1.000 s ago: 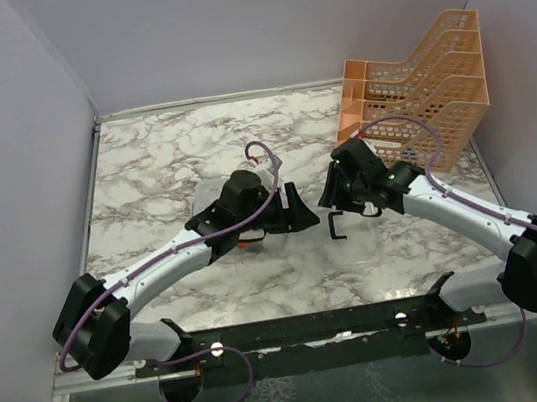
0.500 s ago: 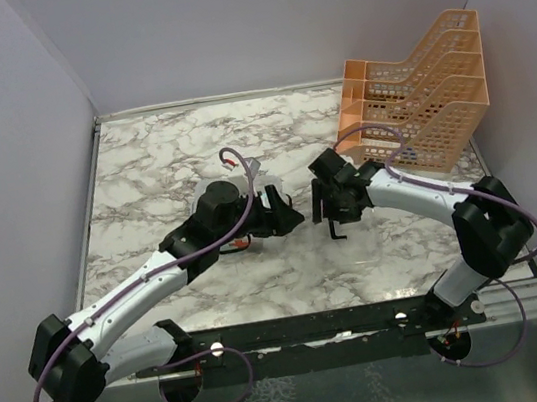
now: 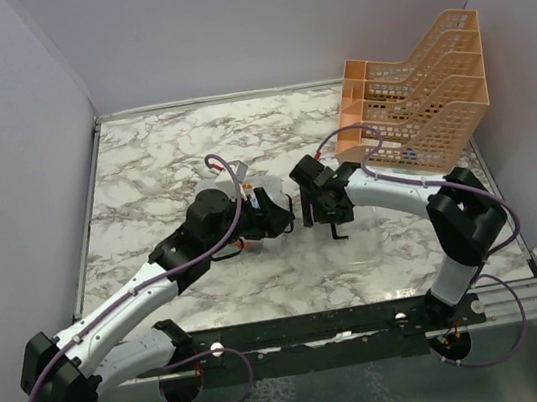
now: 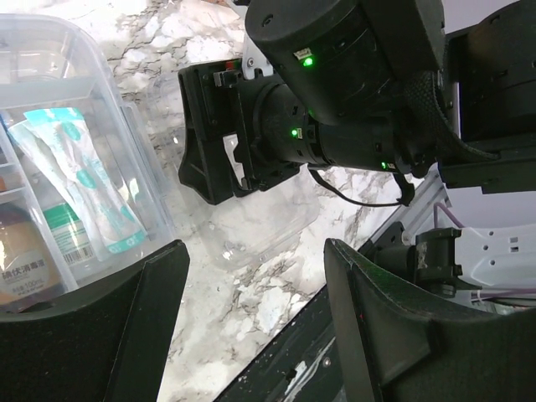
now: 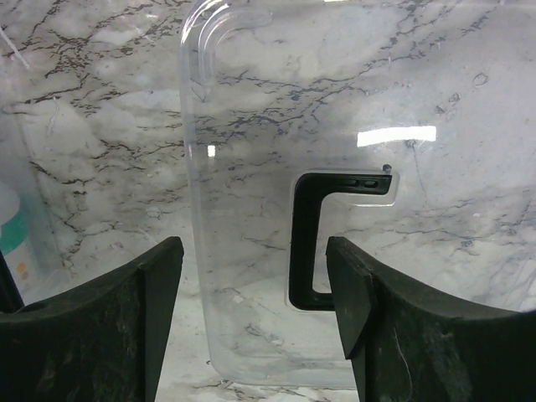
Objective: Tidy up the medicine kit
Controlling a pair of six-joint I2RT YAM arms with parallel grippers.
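Observation:
The medicine kit (image 4: 59, 167) is a clear box, open, with sachets and small bottles inside; in the top view the medicine kit (image 3: 252, 187) is mostly hidden under my left wrist. Its clear lid (image 5: 251, 151) lies flat on the marble with the black U-shaped handle (image 5: 308, 243) facing up; from above, only the handle (image 3: 336, 227) shows clearly. My right gripper (image 5: 253, 260) hangs open over the lid's left edge, holding nothing. My left gripper (image 4: 255, 272) is open beside the box, nothing between its fingers. The two grippers, left gripper (image 3: 277, 216) and right gripper (image 3: 315, 214), stand close together.
An orange mesh tiered rack (image 3: 423, 97) stands at the back right, behind the right arm. The white walls close in the marble table (image 3: 161, 156) on three sides. The black rail (image 3: 308, 331) with the arm bases runs along the near edge.
The right gripper has come down and opened wider above the lid. The left arm drew back and rose and its gripper shifted slightly left. The lid has stayed put.

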